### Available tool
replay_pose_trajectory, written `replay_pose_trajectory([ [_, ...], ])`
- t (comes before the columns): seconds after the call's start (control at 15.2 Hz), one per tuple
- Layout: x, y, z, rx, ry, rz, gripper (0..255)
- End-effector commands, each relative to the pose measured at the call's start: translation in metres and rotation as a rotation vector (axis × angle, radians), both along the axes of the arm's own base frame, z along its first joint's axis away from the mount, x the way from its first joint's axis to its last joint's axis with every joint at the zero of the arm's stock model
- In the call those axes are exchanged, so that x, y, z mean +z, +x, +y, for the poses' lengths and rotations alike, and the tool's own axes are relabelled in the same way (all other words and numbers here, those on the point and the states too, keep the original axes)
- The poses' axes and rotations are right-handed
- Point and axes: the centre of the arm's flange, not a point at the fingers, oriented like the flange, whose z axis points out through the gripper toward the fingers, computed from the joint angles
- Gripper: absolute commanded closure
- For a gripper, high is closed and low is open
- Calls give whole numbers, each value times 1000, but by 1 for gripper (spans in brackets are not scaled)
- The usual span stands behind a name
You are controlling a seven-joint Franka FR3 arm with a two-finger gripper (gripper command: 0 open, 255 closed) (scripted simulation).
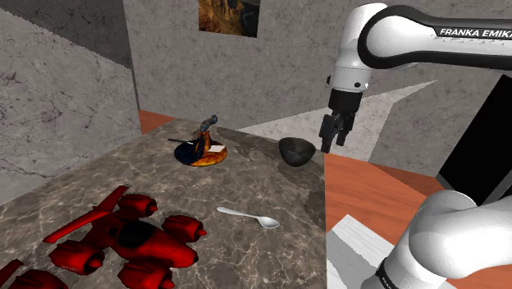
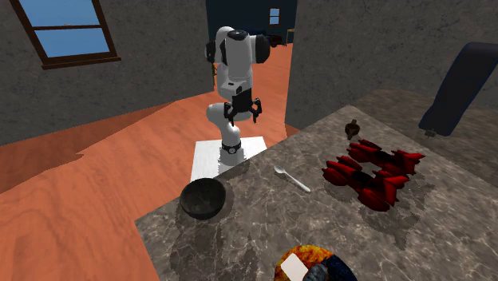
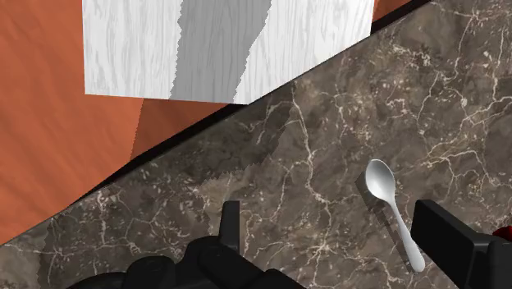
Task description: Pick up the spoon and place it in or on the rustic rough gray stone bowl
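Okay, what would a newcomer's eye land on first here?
The big red toy spacecraft at the shoulder view's lower left, on the marbled table, stands out first. Then come the pale spoon right of it and the open pincer hanging right of the dark bowl.

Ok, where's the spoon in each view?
Shoulder view: spoon lower middle, on the table, right of the red toy.
Second exterior view: spoon at centre, between red toy and stand.
Wrist view: spoon just ahead of the open gripper, beside one finger.
Shared landmark: the white stand, beyond the table edge nearest the spoon.
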Motion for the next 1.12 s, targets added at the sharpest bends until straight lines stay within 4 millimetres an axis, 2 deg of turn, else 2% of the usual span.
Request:
replay_pose_trajectory([
  [0.0,0,0,0,0,0,0,0],
  [1.06,-142,48,123,202,90,-208,0],
])
